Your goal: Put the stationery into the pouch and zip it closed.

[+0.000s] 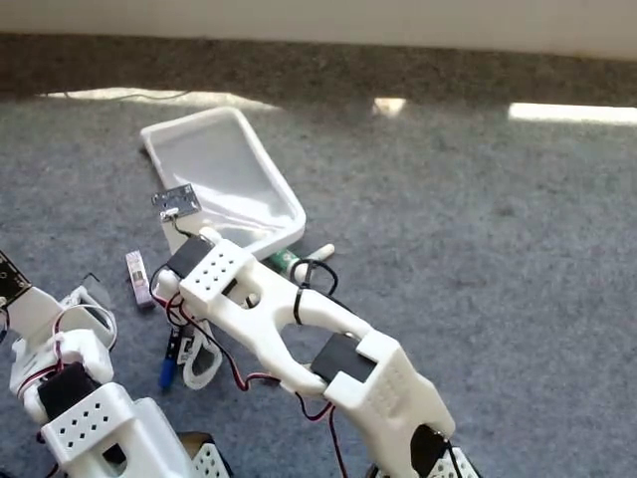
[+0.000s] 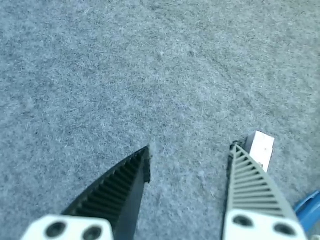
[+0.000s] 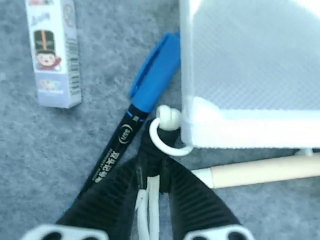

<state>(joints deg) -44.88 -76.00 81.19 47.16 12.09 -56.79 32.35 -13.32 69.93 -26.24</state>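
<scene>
A white mesh pouch (image 1: 224, 179) lies on grey carpet, its corner close up in the right wrist view (image 3: 250, 75). My right gripper (image 3: 155, 155) is shut on the white cord of the zipper pull, whose ring (image 3: 167, 132) sits at that corner. Beside it lie a blue-capped pen (image 3: 150, 80), a small boxed eraser (image 3: 54, 52) and a cream stick (image 3: 260, 170). From above, my right arm (image 1: 259, 299) stretches over the pen (image 1: 171, 360). Just short of the eraser's end (image 2: 261, 147), my left gripper (image 2: 190, 150) hangs open over bare carpet.
A green-capped item (image 1: 289, 261) pokes out beside the pouch, under the right arm. Red and black cables trail from that arm onto the carpet. The left arm (image 1: 60, 349) sits at the near left corner. Open carpet spreads to the right.
</scene>
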